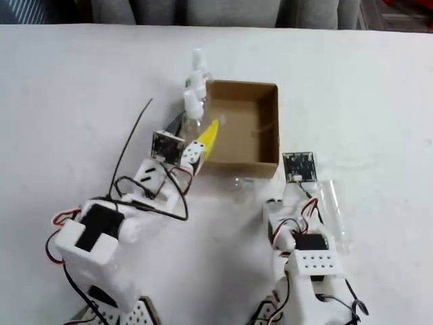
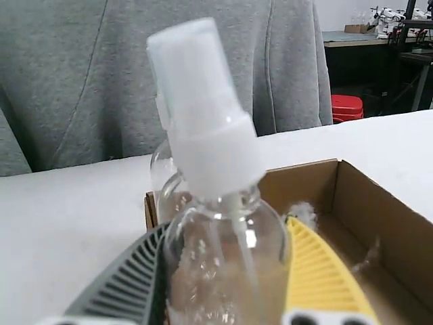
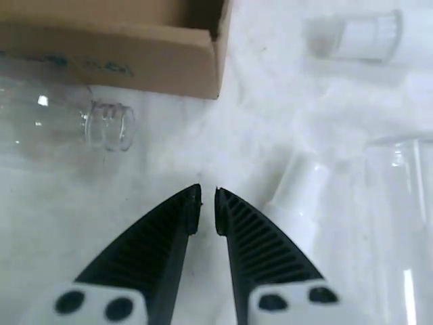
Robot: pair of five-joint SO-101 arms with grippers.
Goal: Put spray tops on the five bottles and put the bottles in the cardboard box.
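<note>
Cardboard box (image 1: pixel 277 125) sits mid-table. Your left gripper (image 2: pixel 223 277) is clamped on a capped bottle (image 1: pixel 193 108) at the box's far-left corner. Right gripper (image 3: pixel 206 206) is on the near side of the box, jaws almost touching with nothing between them. An uncapped bottle (image 3: pixel 61 122) lies just beside the box's near wall, and a loose spray top (image 3: pixel 298 196) lies by the right gripper.

Bright, diffuse light thrown from above, white table (image 1: pixel 365 88) washed nearly to glare in the high view, shadows kept soft and faint, small highlights caught on the clear bottle (image 2: pixel 223 264) in the left wrist view, cardboard box (image 1: pixel 276 122) interior evenly lit.
</note>
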